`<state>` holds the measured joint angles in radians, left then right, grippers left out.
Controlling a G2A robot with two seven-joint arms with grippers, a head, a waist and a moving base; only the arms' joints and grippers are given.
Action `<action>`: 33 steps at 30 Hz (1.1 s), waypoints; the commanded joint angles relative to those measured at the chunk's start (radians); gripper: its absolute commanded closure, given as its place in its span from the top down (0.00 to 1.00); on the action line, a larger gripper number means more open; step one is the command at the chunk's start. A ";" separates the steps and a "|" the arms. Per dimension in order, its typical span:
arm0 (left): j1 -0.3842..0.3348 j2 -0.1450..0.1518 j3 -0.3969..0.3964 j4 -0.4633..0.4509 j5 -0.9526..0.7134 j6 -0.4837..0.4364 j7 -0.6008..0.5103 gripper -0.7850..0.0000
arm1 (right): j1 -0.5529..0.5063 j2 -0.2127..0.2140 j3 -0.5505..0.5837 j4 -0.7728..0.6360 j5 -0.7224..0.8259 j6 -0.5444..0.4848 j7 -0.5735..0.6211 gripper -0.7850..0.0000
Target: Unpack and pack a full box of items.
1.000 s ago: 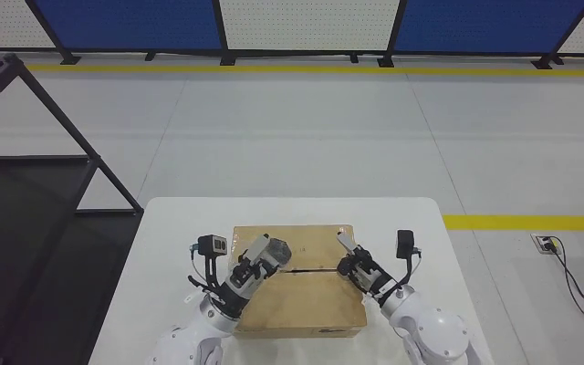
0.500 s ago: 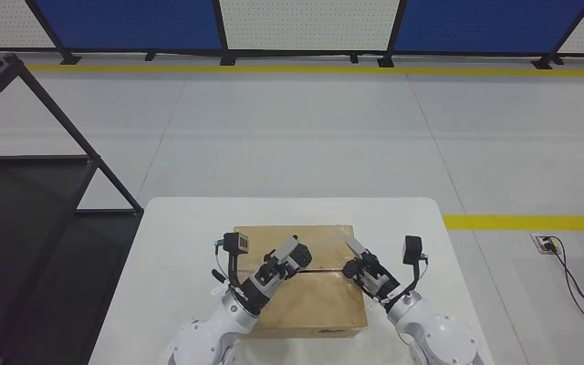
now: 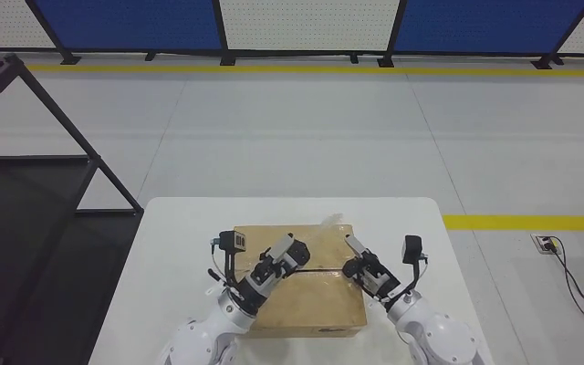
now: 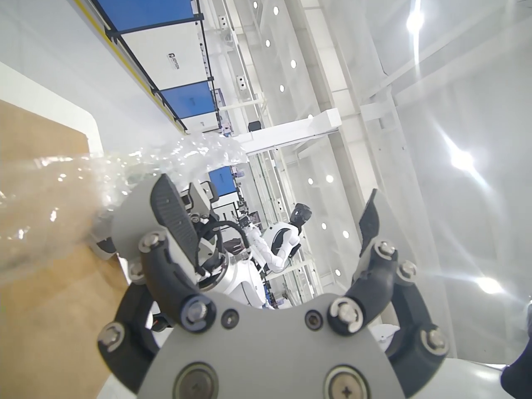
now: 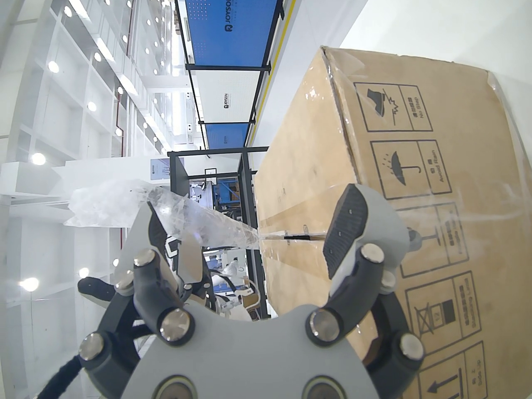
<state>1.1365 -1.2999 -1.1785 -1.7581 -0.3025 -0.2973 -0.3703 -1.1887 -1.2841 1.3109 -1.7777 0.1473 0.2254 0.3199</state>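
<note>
1. The box (image 3: 315,306) sat lower centre on the surface (image 3: 169,265), clear tape (image 5: 208,230) lifted off its seam.
2. Left jaws and right jaws stood open; that loose tape could cling to them or re-stick.

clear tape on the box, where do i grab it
I'd grip the clear tape by its wide crumpled free end, lifted off the box; come from the side, closing on its flat faces. Toward the seam it narrows and is stuck.
</note>
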 commanded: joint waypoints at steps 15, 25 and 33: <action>0.178 0.024 -0.170 -0.215 -0.105 -0.070 -0.076 1.00 | 0.003 0.001 -0.009 -0.015 -0.031 -0.037 0.018 1.00; 0.293 0.044 -0.456 -0.224 -0.268 -0.125 -0.080 1.00 | 0.017 0.001 -0.019 -0.010 -0.043 -0.044 0.029 1.00; 0.294 0.067 -0.633 -0.062 -0.282 -0.028 -0.166 1.00 | 0.032 0.002 -0.028 -0.009 -0.067 -0.047 0.048 1.00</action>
<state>1.4348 -1.2362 -1.7992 -1.8387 -0.5954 -0.3466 -0.5165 -1.1589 -1.2823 1.2855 -1.7881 0.0824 0.1783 0.3664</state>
